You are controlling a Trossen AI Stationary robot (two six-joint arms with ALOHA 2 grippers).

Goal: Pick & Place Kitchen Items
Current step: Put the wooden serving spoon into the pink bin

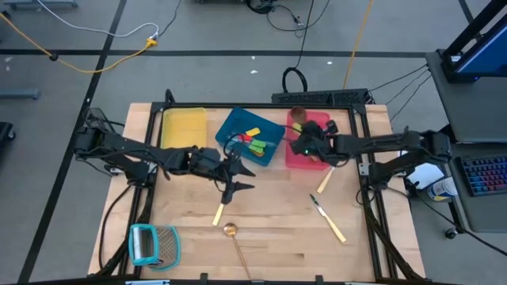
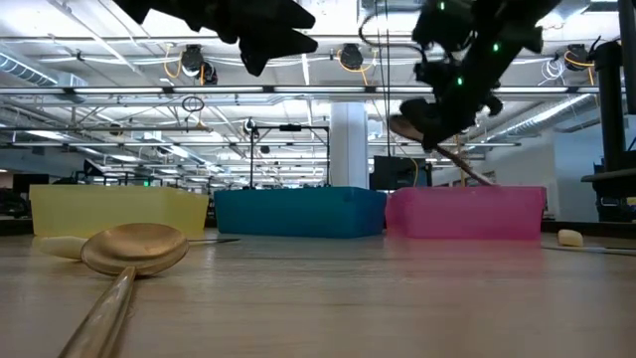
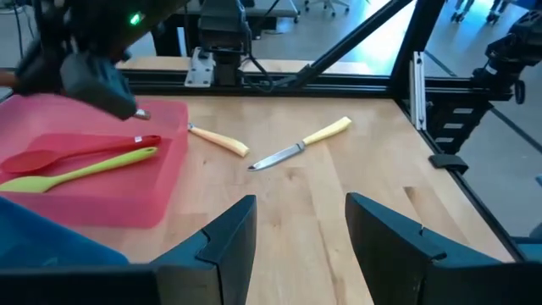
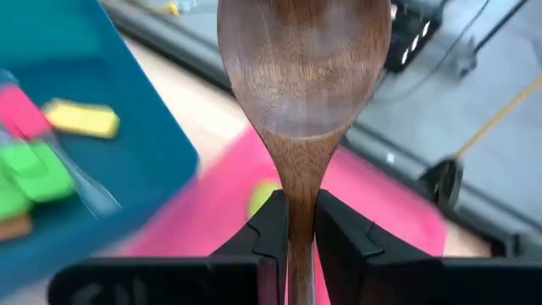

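My right gripper [image 1: 306, 144] is shut on a brown wooden spoon [image 4: 303, 76] above the red tray [image 1: 295, 160]; it also shows in the low view [image 2: 447, 109]. The spoon's bowl [image 1: 297, 116] points toward the far edge. A red spoon [image 3: 76, 154] and a green spatula [image 3: 85, 171] lie in the red tray. My left gripper [image 1: 238, 179] is open and empty above the table's middle. On the table lie a brass spoon [image 1: 231, 232], a cream-handled knife [image 1: 218, 214], another knife [image 1: 329, 220] and a third [image 1: 325, 181]. My right gripper pinches the wooden spoon's handle just below the bowl [image 4: 300, 203] between its two fingers. The fingers lie along the handle and the bowl sticks out past their tips. The spoon is lifted clear above the red tray, tilted, with its handle [image 2: 469, 167] slanting down.
A yellow tray [image 1: 184, 127] and a blue tray [image 1: 238, 127] with small green, yellow and red tools stand left of the red one. A teal-framed grater [image 1: 154, 244] lies at the near left. Black frame rails run along the table's left and right sides.
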